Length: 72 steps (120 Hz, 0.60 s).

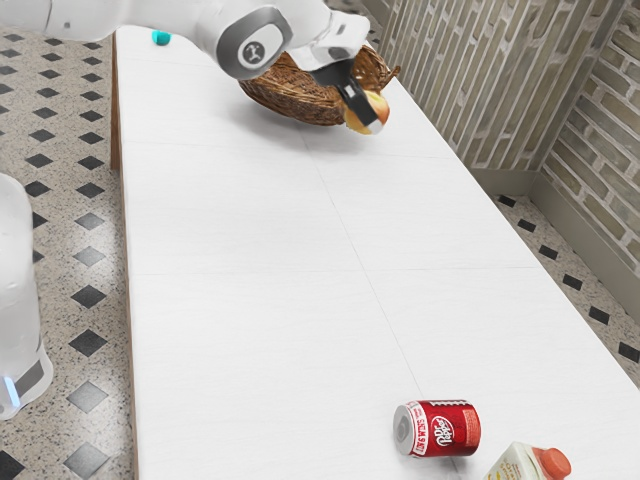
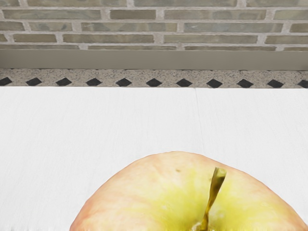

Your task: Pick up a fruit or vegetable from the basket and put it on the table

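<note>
The exterior view shows your white jointed arm point(image 1: 235, 35) coming in from that view's upper left, over the far part of the long white surface point(image 1: 240, 230). Your black fingers point(image 1: 366, 117) are closed around a round apple point(image 1: 380, 105), yellow with a reddish blush. The nearer finger lies across its side, and the apple hides the farther one. You have the apple just beside the rim of the brown woven wicker basket point(image 1: 300, 100), on the side toward the surface's near end; you cannot tell whether its underside touches the surface. The basket stands near the surface's far end, close to the long edge by the brick wall point(image 1: 460, 80), partly covered by your arm.

A small turquoise thing point(image 1: 161, 38) sits at the far corner, by the opposite long edge. Well apart from the basket, toward the surface's near end, a red and white metal soda can point(image 1: 450, 428) lies on its side. Near it is a pale carton with an orange-red cap point(image 1: 553, 463), partly cut off by the view's lower edge.

In the wrist view, the apple is close under your hand, with its brown-green stem point(image 2: 214, 192) rising from a yellow hollow. Beyond it run the white surface, a strip of speckled floor with black diamonds point(image 2: 139, 77), and the wall.
</note>
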Tool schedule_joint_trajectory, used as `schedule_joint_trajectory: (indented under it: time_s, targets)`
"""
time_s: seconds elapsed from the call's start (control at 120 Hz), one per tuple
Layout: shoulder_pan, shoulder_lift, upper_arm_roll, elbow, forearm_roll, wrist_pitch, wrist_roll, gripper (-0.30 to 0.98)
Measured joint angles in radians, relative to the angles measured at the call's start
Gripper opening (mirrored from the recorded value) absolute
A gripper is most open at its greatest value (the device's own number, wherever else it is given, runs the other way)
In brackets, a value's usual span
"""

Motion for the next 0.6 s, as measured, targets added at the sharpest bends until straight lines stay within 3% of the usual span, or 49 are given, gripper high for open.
schedule_joint_trajectory:
  time_s: [0.2, 0.258, 0.35, 0.525, 0.567, 0.6]
  targets:
    - [-0.054, 0.042, -0.123, -0.011, 0.013, -0.033, -0.146, 0.22]
    - [-0.091, 0.057, -0.133, -0.013, 0.004, -0.040, -0.173, 0.39]
    - [-0.107, 0.068, -0.136, -0.008, -0.025, -0.048, -0.184, 0.53]
    - [-0.078, 0.134, -0.118, 0.056, -0.077, -0.052, -0.209, 0.64]
    - [-0.061, 0.172, -0.086, 0.103, -0.134, -0.055, -0.267, 0.65]
    - [-0.054, 0.196, -0.074, 0.150, -0.127, -0.093, -0.353, 0.66]
